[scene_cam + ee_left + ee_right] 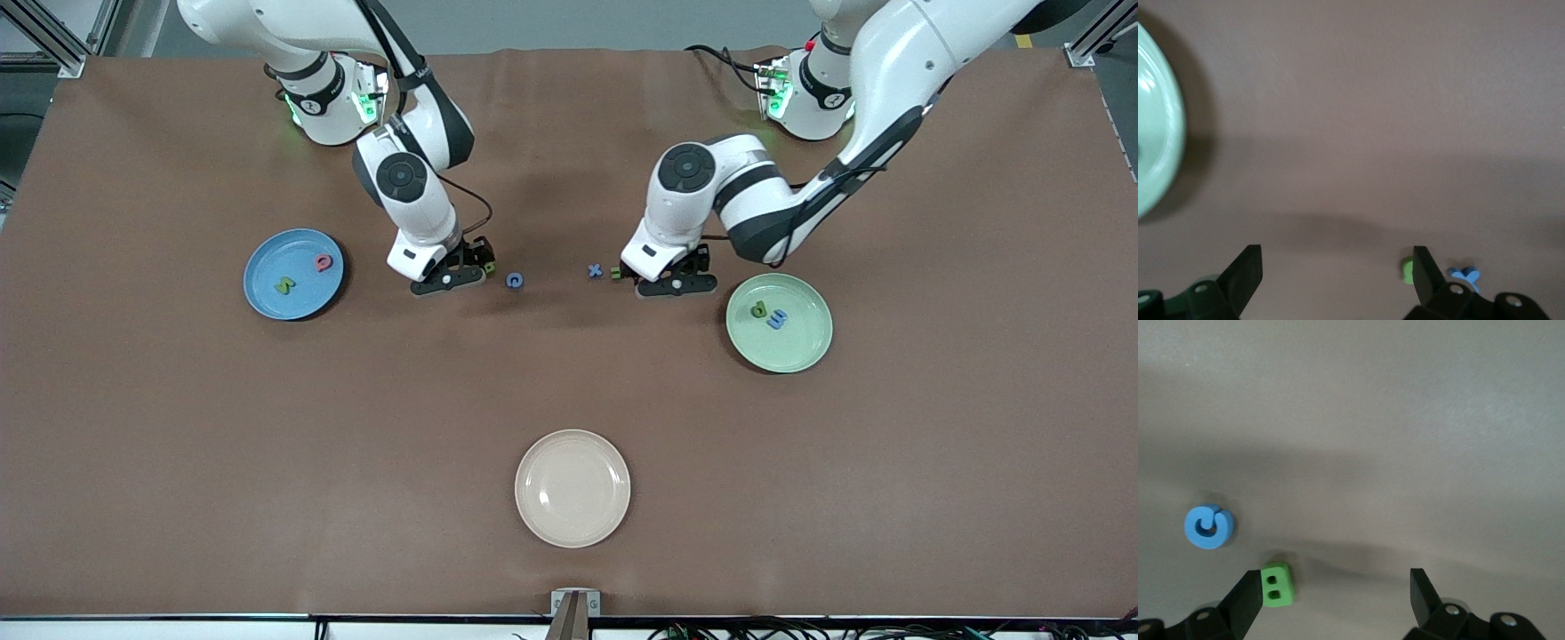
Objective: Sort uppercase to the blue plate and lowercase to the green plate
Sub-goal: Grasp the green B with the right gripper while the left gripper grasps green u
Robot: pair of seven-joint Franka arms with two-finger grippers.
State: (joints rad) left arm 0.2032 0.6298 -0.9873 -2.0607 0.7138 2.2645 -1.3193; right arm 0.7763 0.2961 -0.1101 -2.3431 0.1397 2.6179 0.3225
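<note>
Crowded middle strip, open table nearer the camera

We see the right gripper [464, 271] and left gripper [667, 277] low beside the blue G [514, 280] and blue x [595, 270]; the gap between them looks passable, while only the cream plate [572, 488] interrupts the nearer table.

2 letters on each plate [258, 298], 4 on table.

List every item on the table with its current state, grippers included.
Blue plate: holds pink-red Q and green Y.
Green plate: holds green p and blue m.
Cream plate: empty.
Blue G: loose on table.
Green B: on table by right gripper.
Blue x: loose on table.
Small green letter: on table by left gripper.
Left gripper: open, low, empty.
Right gripper: open, low, empty.
</note>
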